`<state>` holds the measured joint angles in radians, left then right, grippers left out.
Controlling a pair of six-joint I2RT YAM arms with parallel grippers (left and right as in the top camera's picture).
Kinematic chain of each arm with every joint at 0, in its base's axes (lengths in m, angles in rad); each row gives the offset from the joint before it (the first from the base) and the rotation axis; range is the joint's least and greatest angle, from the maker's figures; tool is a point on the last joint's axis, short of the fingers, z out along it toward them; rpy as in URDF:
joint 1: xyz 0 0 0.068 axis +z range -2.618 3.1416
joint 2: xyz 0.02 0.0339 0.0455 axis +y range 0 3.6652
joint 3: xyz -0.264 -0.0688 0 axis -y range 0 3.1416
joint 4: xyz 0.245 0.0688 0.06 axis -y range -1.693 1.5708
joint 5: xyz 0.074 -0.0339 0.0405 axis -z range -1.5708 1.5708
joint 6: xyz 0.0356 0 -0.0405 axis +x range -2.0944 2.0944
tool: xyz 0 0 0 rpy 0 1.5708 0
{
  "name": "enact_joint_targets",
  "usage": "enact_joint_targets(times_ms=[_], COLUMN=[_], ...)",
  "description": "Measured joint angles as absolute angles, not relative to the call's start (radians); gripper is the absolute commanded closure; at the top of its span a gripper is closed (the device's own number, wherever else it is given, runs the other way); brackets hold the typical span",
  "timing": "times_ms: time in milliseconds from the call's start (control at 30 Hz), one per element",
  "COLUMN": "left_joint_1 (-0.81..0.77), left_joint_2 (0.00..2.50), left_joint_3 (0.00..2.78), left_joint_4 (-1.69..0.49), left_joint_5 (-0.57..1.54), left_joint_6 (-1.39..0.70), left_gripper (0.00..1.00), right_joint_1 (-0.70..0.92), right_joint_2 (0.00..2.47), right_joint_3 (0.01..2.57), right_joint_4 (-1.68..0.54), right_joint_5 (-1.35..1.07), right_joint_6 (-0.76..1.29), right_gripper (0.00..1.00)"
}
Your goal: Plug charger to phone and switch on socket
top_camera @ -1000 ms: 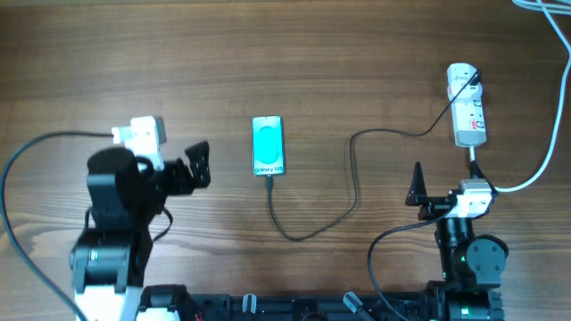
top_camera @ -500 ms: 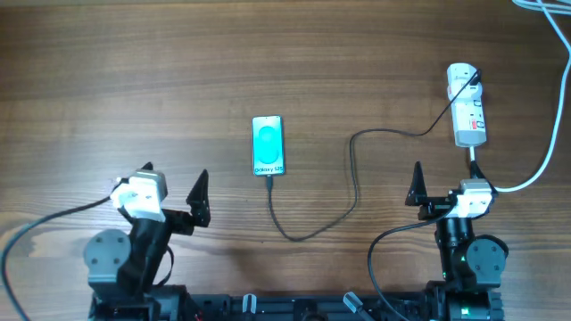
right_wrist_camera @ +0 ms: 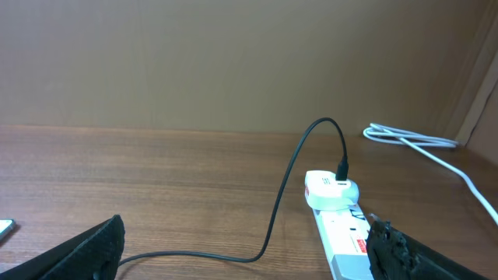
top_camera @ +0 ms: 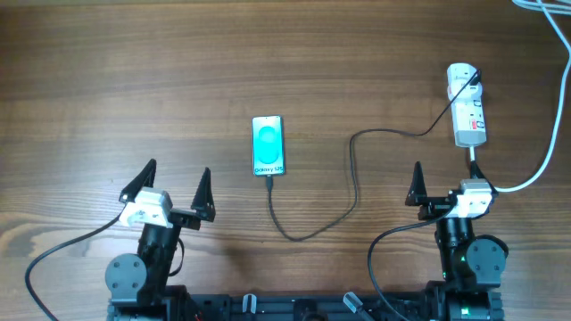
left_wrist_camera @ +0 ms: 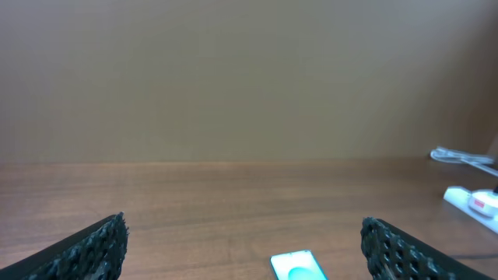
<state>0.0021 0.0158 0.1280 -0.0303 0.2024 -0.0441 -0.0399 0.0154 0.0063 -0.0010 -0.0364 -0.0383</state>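
phone: flat white-rimmed smartphone (top_camera: 268, 145), cyan screen glowing, mid tabletop (top_camera: 134, 71)
charger: thin black cable (top_camera: 352, 178), from phone's near edge to white power strip (top_camera: 466, 116)
my left end effector (top_camera: 176, 169): wide, empty
my right end effector (top_camera: 444, 174): wide, empty

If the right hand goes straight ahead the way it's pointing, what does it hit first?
Probably the back wall, passing above the socket, slightly right of the right hand's line; depth is unclear.

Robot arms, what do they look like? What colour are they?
Both arms are mostly black, with round joints. The left tool and right tool each have two pointy black fingers with bumpy pads. A white block sits behind each tool, and a thin black cable loops out from each arm.
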Motion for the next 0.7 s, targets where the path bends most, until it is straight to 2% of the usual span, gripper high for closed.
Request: enact_joint_targets(times_ms=[467,700], left_joint_1=[0.002,0.002], left_joint_2=[0.014,0.014], left_joint_3=[0.031,0.014], left_joint_4=[0.162,0.15], left_joint_5=[0.138,0.102], left_joint_6=[-0.088,-0.115], left_gripper=[0.0,0.0], right_joint_1=[-0.04,-0.04], right_joint_2=[0.015,0.015], right_joint_3=[0.006,0.006], right_joint_4=[-0.001,-0.001], right_joint_5=[-0.036,-0.036], right_joint_6=[-0.038,-0.038], right_gripper=[0.0,0.0])
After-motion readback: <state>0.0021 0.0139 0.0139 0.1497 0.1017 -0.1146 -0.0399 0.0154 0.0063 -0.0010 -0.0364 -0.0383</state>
